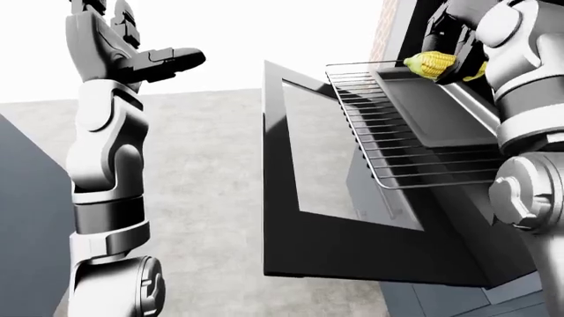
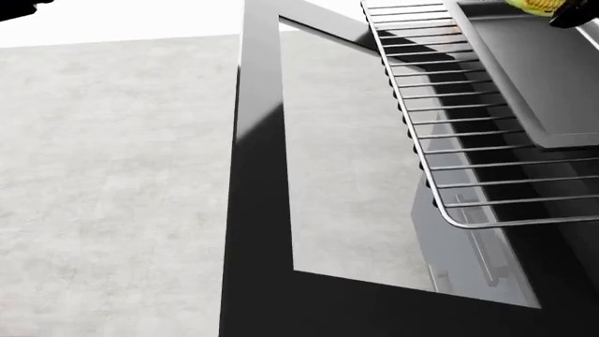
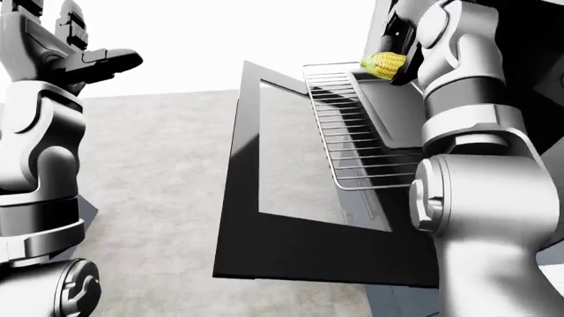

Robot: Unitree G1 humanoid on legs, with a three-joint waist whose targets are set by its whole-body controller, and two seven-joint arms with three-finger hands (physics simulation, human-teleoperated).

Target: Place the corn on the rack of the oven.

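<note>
A yellow corn cob point(image 1: 432, 64) is held in my right hand point(image 1: 454, 49), whose dark fingers close round it, high at the right of the left-eye view. It hangs just above the dark baking tray point(image 1: 423, 112) that lies on the pulled-out wire oven rack point(image 1: 388, 145). The head view catches only a sliver of the corn point(image 2: 536, 6) at its top edge, over the tray point(image 2: 543, 77) and rack point(image 2: 449, 140). My left hand point(image 1: 163, 61) is raised at the upper left, fingers spread, holding nothing.
The oven door point(image 1: 291, 191) hangs open and down, its glass window showing the grey floor point(image 1: 203, 172). A dark cabinet side point(image 1: 26, 224) stands at the left edge. The oven body point(image 1: 414, 26) rises at the top right.
</note>
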